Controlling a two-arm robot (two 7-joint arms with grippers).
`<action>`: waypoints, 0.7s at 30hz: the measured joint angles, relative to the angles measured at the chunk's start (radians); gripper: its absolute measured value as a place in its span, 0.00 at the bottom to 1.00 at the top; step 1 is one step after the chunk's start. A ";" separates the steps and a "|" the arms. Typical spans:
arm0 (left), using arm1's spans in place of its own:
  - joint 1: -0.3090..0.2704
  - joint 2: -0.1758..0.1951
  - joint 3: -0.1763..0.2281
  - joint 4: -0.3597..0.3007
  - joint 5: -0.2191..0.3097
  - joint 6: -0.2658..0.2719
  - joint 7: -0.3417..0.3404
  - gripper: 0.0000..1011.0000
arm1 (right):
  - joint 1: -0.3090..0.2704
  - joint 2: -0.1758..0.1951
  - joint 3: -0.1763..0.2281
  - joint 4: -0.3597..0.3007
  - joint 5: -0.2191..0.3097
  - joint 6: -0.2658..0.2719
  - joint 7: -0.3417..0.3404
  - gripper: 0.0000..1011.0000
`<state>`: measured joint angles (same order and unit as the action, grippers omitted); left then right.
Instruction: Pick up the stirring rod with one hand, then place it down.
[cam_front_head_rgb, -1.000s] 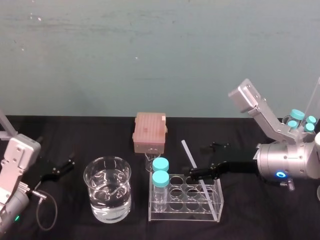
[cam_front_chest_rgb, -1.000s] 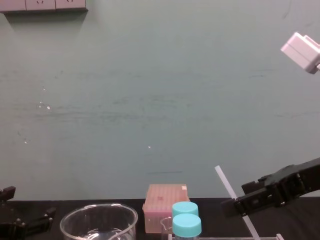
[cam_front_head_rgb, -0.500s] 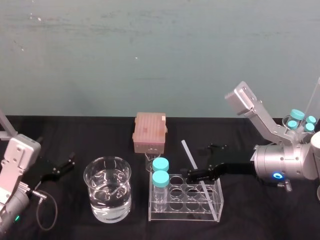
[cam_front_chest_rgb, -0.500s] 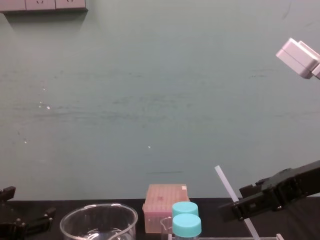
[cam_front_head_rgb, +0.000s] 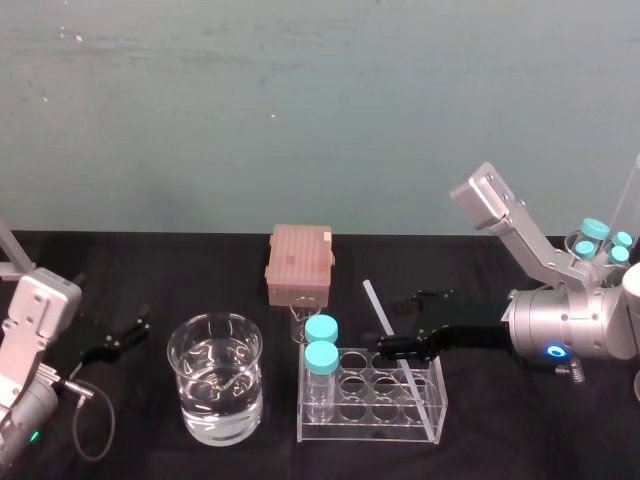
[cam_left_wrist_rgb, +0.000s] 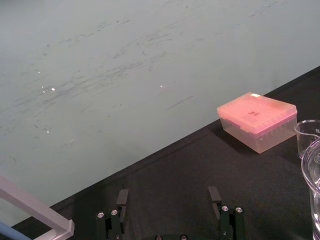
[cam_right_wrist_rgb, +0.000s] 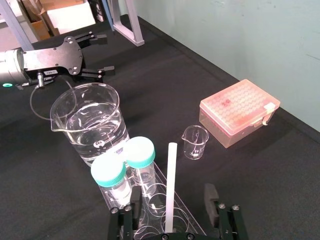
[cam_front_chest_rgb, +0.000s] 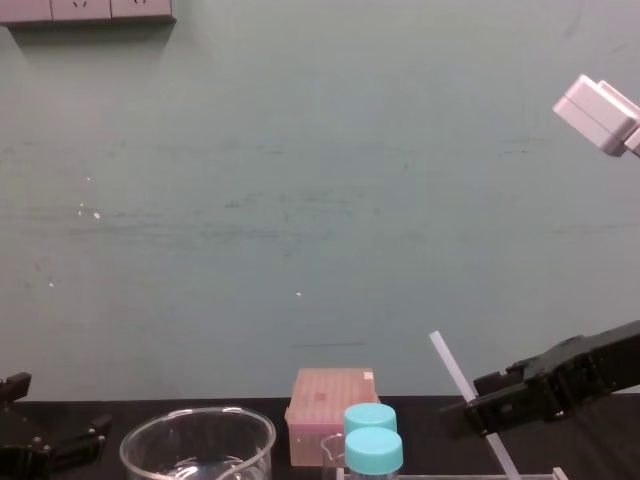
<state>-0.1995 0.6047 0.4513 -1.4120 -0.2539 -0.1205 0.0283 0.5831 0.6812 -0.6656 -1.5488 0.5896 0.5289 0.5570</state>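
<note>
1. at lower right of centre in the head view, a long, thin, straight, whitish translucent stirring rod (cam_front_head_rgb: 380, 312) leans in a clear plastic tube rack (cam_front_head_rgb: 368, 434). its lower end sits at the rack's lower right corner and its upper end tilts toward the upper left.
2. the stirring rod looks milky, pencil-slim and even in thickness. it rises well above the two clear tubes with turquoise caps (cam_front_head_rgb: 321, 343) at the rack's left end.
3. the black right gripper (cam_front_head_rgb: 400, 322) reaches in from the right edge with its two flat fingers spread apart. in the right wrist view the stirring rod (cam_right_wrist_rgb: 171, 185) stands in the gap between them, with space on either side.
4. at lower left, the black left gripper (cam_front_head_rgb: 118, 338) sits over the black table (cam_front_head_rgb: 500, 420) with its fingers parted.
5. a round glass beaker of water (cam_front_head_rgb: 215, 395) stands left of the rack, and a pink lidded box (cam_front_head_rgb: 298, 262) sits above the rack at centre.
</note>
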 joint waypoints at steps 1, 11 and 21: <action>0.000 0.000 0.000 0.000 0.000 0.000 0.000 0.99 | 0.000 0.000 0.000 0.000 0.000 0.000 0.000 0.78; 0.000 0.000 0.000 0.000 0.000 0.000 0.000 0.99 | 0.000 0.001 0.001 -0.001 0.001 0.000 0.000 0.48; 0.000 0.000 0.000 0.000 0.000 0.000 0.000 0.99 | 0.000 0.001 0.001 -0.001 0.001 0.000 0.000 0.18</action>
<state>-0.1995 0.6047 0.4514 -1.4120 -0.2539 -0.1205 0.0282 0.5829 0.6822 -0.6648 -1.5502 0.5911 0.5289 0.5571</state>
